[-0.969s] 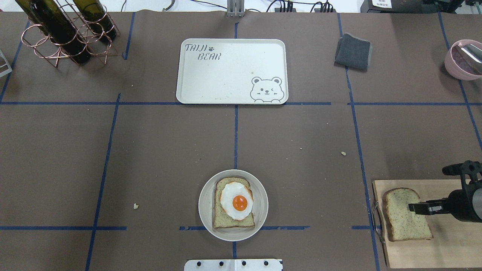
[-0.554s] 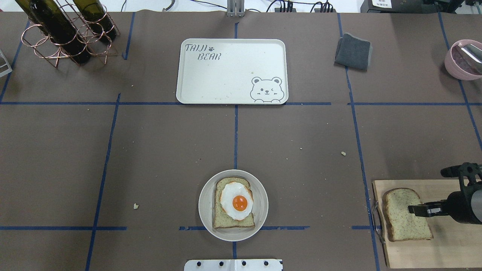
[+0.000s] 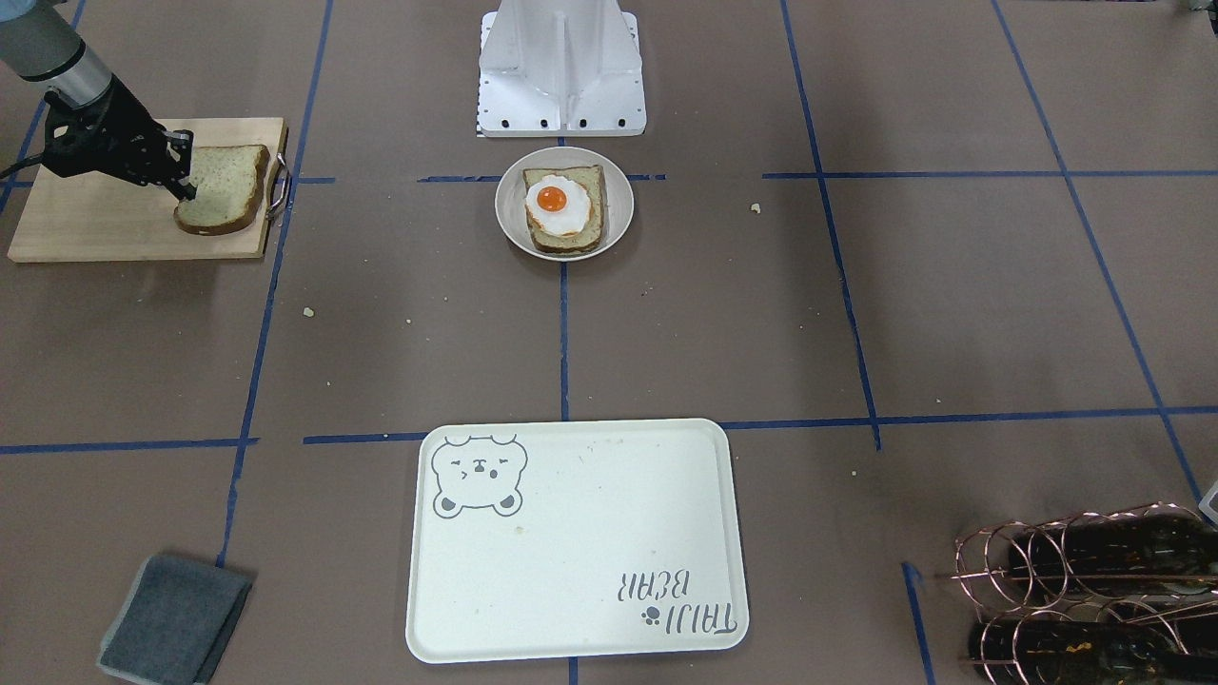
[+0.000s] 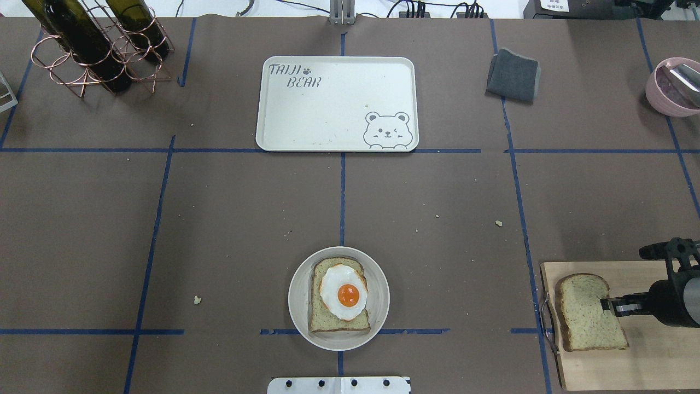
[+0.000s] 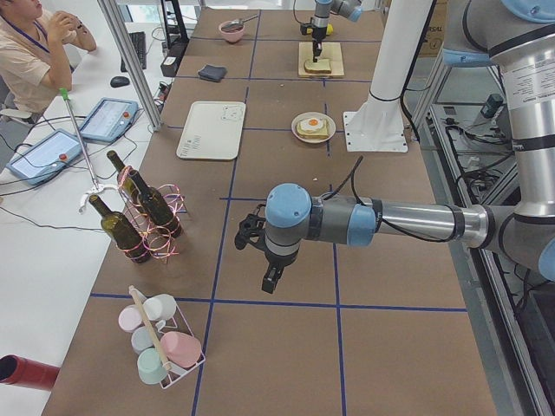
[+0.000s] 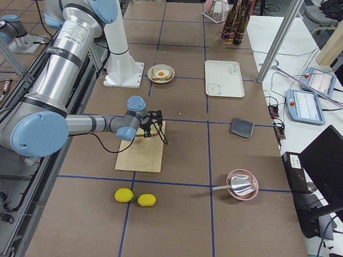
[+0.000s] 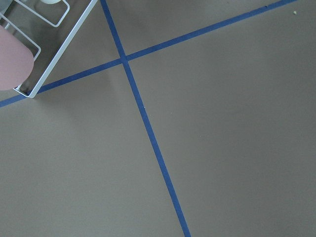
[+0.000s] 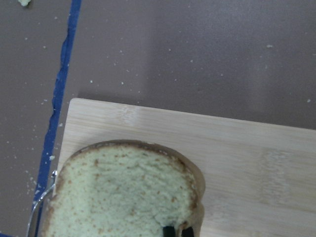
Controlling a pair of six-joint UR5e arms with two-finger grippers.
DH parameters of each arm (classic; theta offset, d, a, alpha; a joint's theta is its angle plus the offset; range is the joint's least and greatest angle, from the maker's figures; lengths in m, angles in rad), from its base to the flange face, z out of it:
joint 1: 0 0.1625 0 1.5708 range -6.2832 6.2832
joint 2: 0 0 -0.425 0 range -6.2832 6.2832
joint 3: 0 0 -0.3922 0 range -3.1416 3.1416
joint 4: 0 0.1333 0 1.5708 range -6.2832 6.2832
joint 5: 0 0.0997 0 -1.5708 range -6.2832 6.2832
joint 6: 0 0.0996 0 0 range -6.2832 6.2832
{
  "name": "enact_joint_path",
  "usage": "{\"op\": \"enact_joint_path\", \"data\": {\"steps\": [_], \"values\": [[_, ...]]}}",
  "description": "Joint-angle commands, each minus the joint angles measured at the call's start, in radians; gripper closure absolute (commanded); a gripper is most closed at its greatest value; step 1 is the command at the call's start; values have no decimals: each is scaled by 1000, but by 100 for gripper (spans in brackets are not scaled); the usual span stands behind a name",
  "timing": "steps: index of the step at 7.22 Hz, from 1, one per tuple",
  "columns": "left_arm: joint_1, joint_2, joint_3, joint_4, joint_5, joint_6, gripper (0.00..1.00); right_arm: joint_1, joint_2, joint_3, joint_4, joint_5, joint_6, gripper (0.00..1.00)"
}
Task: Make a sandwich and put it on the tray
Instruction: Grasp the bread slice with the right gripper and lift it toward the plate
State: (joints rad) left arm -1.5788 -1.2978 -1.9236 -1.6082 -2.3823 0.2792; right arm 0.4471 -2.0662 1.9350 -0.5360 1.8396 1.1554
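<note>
One speckled bread slice (image 4: 328, 324) with a fried egg (image 4: 344, 293) on it lies on a round off-white dish (image 4: 297, 320) at the near centre. A second slice (image 4: 579, 323) lies on the wooden cutting board (image 4: 656, 355) at the right. My right gripper (image 4: 606, 304) is down at this slice's right edge. In the right wrist view its fingertips (image 8: 170, 230) stand close together on the crust. The TAIJI BEAR tray (image 4: 328, 109) lies bare at the far centre. My left gripper (image 5: 270, 282) hangs over bare table far to the left; I cannot tell if it is open.
A grey folded cloth (image 4: 513, 75) lies right of the tray. A pink bowl with a metal scoop (image 4: 670, 87) is at the far right. A copper wine rack with bottles (image 4: 98, 49) stands far left. Two lemons (image 6: 124, 195) lie right of the board. A cup rack (image 5: 160, 347) stands near my left arm.
My right gripper has almost closed at the slice's right edge. Nothing else moved.
</note>
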Motion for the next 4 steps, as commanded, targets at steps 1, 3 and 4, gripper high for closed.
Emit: {"op": "enact_joint_path", "data": {"steps": [1, 3, 4], "values": [[-1, 0, -3, 1, 0, 0, 0, 2, -2, 36, 1, -2, 0, 100], [-1, 0, -3, 1, 0, 0, 0, 5, -3, 145, 1, 45, 26, 100], [-1, 0, -3, 1, 0, 0, 0, 31, 7, 186, 1, 82, 55, 100]]}}
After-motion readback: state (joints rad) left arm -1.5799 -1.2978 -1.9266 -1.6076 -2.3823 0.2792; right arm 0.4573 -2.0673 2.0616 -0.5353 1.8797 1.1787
